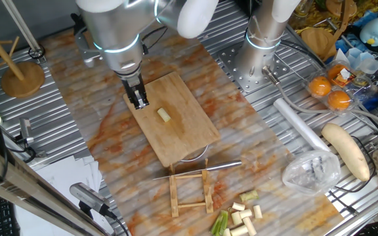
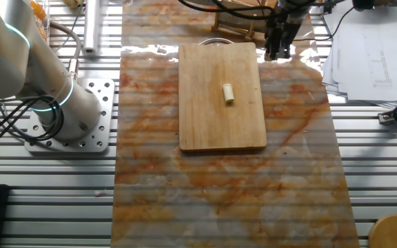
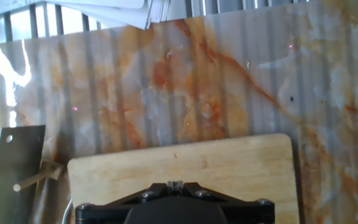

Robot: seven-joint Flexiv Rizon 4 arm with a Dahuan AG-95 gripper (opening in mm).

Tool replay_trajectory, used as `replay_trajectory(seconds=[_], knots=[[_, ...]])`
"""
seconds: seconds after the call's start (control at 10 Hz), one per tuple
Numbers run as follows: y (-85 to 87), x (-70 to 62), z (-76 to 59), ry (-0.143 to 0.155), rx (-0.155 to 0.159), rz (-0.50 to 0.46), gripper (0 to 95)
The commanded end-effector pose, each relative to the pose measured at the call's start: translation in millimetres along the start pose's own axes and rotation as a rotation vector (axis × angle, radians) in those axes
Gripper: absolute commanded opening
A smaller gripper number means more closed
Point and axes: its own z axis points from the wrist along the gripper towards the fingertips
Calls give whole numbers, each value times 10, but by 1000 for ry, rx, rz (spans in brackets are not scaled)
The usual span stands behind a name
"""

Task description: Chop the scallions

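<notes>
My gripper (image 1: 137,98) hangs over the far edge of the cutting board (image 1: 182,131), high above the board and well clear of the lone scallion segment (image 1: 165,115). The fingers look close together with nothing between them; from these angles I cannot tell for certain whether they are fully closed. In the hand view I see the board's edge and the marbled counter (image 3: 216,81) beyond, and my fingers at the bottom.

The segment lies alone near the middle of the board, which I judge is deliberate: it leaves bare wood all around for a blade to come down. The rest of the scallions (image 1: 240,216) wait in a loose heap on the counter, well apart from the board, near the small wooden rack (image 1: 190,192). The knife (image 1: 205,169) rests across the top of that rack, just past the board's near end, its handle raised off the counter so fingers can get under it. Fetching it seems the next step, since the segment on the board is still in one piece.
</notes>
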Motion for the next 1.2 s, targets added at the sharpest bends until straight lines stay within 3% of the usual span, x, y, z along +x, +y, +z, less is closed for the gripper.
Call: replay_trajectory(seconds=[0.1, 0.3, 0.5, 0.6, 0.7, 0.8, 1.2], knots=[[-2, 7, 8, 23, 7, -39, 0], [-2, 7, 8, 38, 8, -33, 0], [366, 87, -4, 37, 9, 0, 0], [859, 132, 39, 26, 13, 68, 190], [1134, 165, 73, 20, 14, 110, 190], [1295, 192, 112, 18, 15, 132, 190], [1321, 141, 97, 21, 3, 121, 190]])
